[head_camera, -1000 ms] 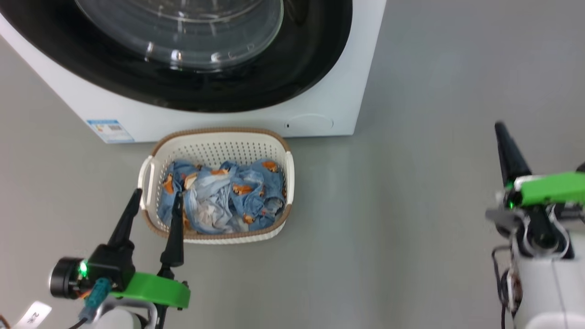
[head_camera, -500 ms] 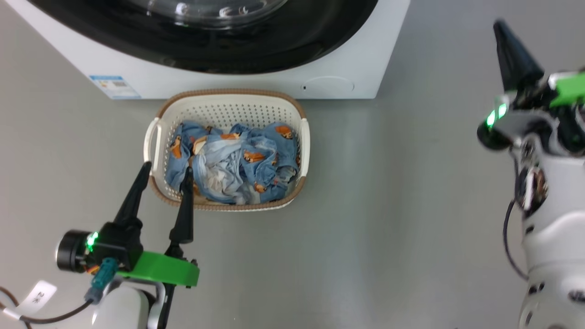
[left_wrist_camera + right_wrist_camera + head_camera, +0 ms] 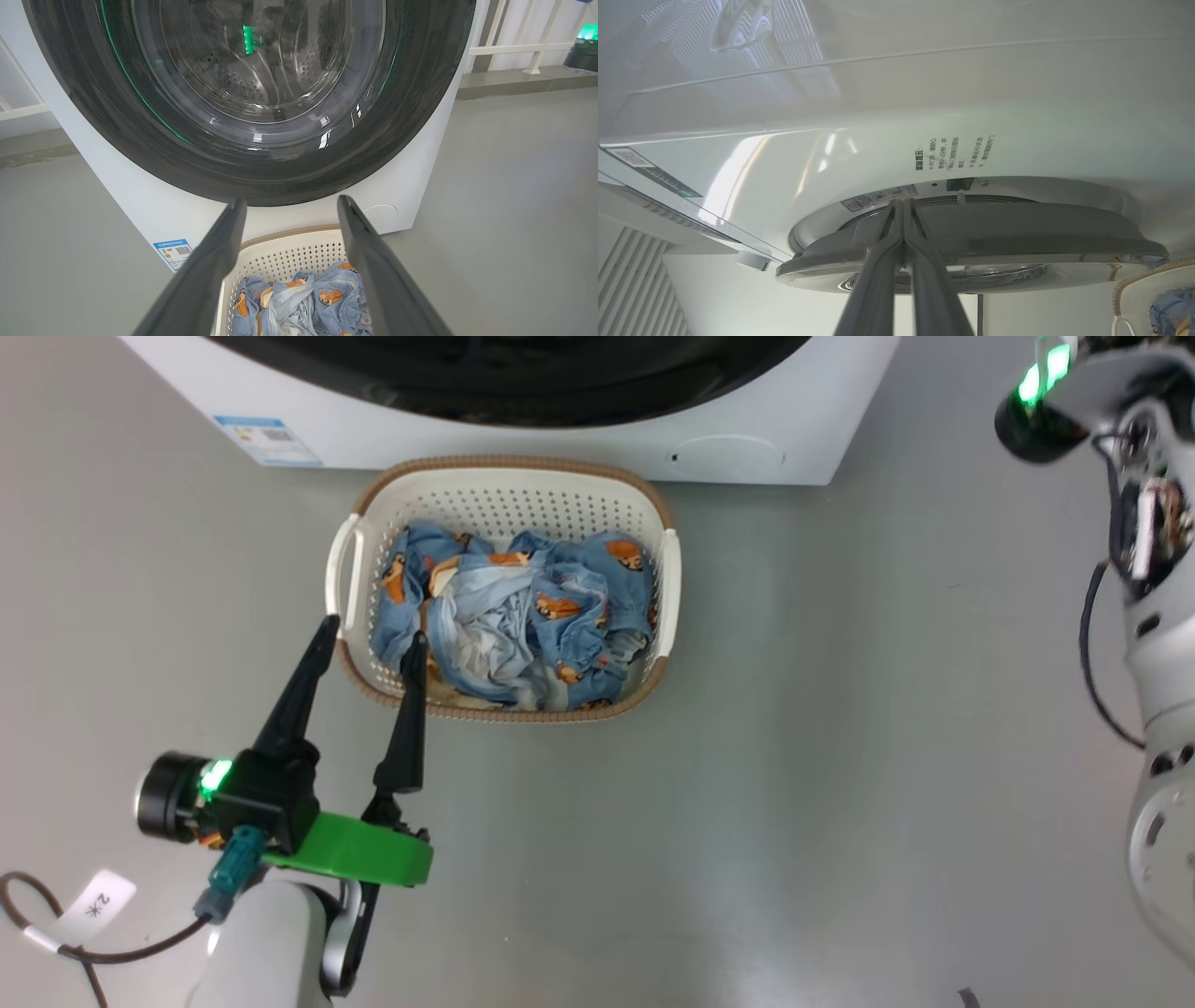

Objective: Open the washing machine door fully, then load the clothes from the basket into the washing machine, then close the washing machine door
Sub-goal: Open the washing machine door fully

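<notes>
Clothes: one crumpled blue heap in the basket, just ahead of the left pincer; garment count can't be told. One basket, on the grey floor, its far rim just short of the washing machine. Left pincer is wide open and holds nothing. In the head view one fingertip overlaps the basket's near rim and the other sits outside it by the side handle; contact unclear. In the left wrist view the washing machine door is beyond the fingertips, standing ajar from the machine front, with the basket low between the fingers.

Right pincer: fingers pressed together, nothing between them, tip at the door's edge near the printed label; can't tell if touching.

Floor is smooth, plain grey. The wide patch between the basket and the right arm is open. White rails stand on a low ledge past the machine.

Count: one machine, one door, one basket, two pincers, one blue sticker, one round flap.
</notes>
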Available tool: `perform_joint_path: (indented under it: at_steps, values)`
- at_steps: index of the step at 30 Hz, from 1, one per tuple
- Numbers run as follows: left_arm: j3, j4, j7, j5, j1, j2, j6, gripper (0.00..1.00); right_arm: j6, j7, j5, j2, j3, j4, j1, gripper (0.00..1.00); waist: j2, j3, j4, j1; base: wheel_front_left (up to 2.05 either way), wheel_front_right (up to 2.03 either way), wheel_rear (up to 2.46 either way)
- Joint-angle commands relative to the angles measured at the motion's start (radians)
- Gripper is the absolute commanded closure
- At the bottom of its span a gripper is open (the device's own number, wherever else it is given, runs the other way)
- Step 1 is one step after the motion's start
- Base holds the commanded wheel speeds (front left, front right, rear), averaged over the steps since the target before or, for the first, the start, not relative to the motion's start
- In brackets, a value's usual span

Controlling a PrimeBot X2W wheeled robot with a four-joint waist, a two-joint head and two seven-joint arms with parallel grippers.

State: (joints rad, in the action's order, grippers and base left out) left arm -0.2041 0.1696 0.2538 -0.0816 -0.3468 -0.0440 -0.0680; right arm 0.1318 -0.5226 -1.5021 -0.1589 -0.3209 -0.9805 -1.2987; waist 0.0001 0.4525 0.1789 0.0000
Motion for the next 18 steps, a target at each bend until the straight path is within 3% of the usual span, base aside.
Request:
perform_joint_path:
  at_steps: [1, 18]
  values:
    - [0.026, -0.029, 0.008, 0.005, -0.021, -0.016, -0.009, 0.0, -0.001, -0.009, 0.006, 0.009, 0.017, 0.006, -0.047, 1.0, -0.0001, 0.016, 0.016, 0.0, 0.0, 0.0, 0.0]
    - [-0.002, -0.035, 0.008, -0.015, -0.057, -0.008, -0.017, 0.0, -0.001, -0.03, 0.097, -0.007, 0.089, -0.234, -0.322, 1.0, -0.0001, 0.084, 0.071, 0.0, 0.0, 0.0, 0.0]
